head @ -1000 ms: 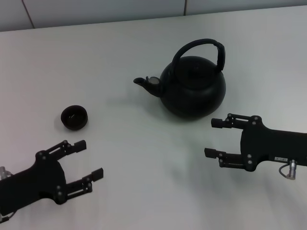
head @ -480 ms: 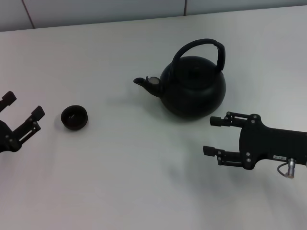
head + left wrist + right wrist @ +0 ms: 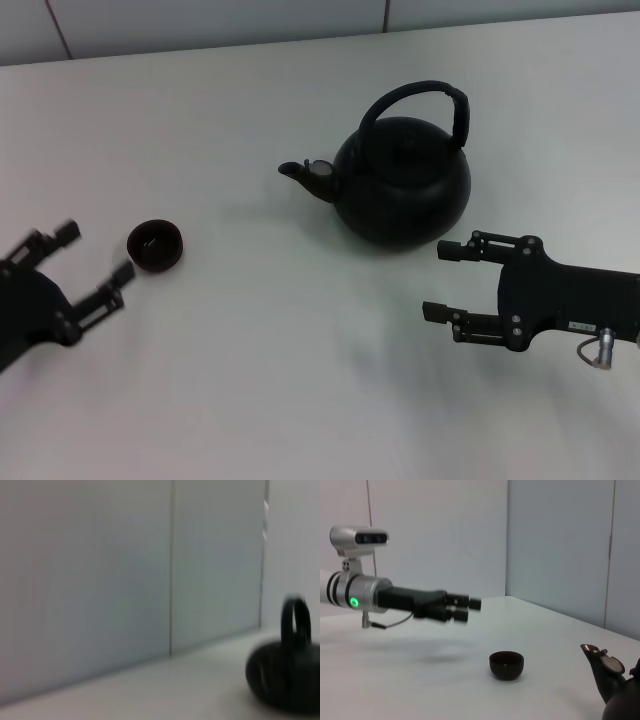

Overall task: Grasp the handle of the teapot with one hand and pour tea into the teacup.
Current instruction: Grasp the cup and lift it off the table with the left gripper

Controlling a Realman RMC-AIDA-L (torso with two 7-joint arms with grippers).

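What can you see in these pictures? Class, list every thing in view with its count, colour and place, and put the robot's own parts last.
teapot: one, matte black, on the table's far right of centre, spout towards the robot's left
handle: one, black, arched hoop upright over the teapot's top, held by nothing
teacup: one, black, small, on the table to the left of the teapot, apart from it
table: one, white, under everything
wall panels: pale grey, behind the table
left gripper: one, black, jaws open, near the left edge, close beside the teacup
right gripper: one, black, jaws open, on the near side of the teapot, not touching it
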